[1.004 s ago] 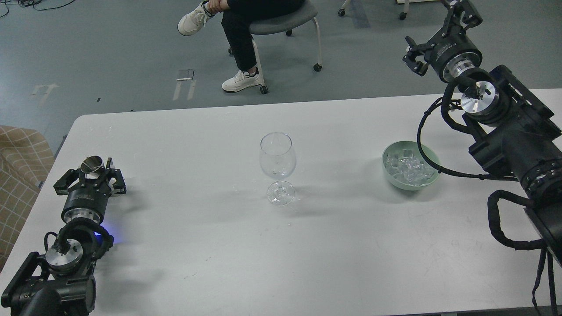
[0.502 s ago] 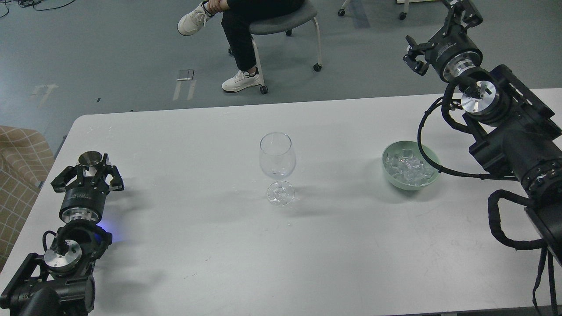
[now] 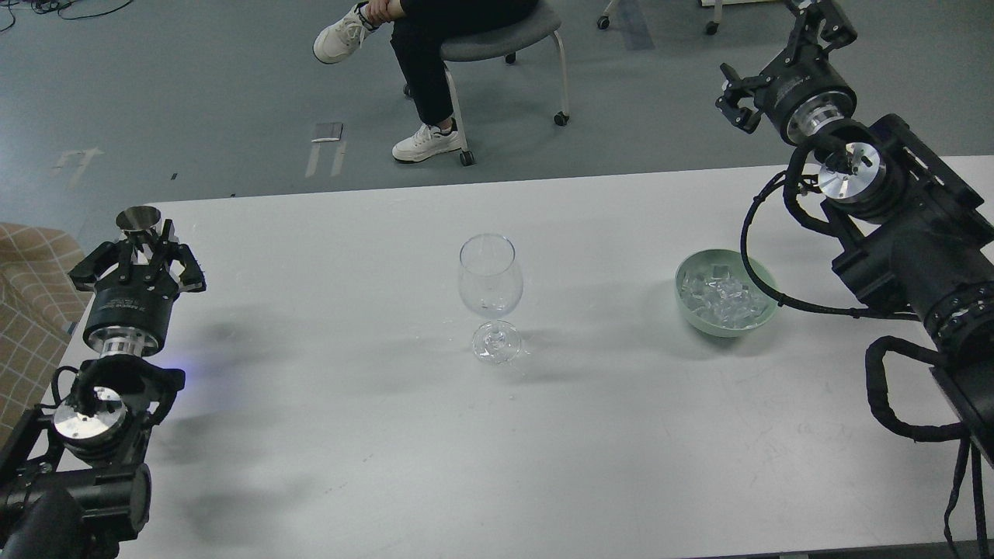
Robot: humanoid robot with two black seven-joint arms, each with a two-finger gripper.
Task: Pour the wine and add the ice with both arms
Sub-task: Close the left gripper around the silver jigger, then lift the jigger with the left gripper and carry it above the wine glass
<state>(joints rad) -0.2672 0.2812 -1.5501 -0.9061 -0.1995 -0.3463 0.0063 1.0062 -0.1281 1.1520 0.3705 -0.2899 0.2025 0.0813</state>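
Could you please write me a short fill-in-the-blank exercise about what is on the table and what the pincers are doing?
1. The ice lies piled in a pale ____ bowl.
2. The left pincer is shut on a small ____ cup.
3. The stemmed glass stands ____ on the white table.
4. The right pincer is up beyond the table's far edge, holding ____.

Missing words: green; metal; upright; nothing
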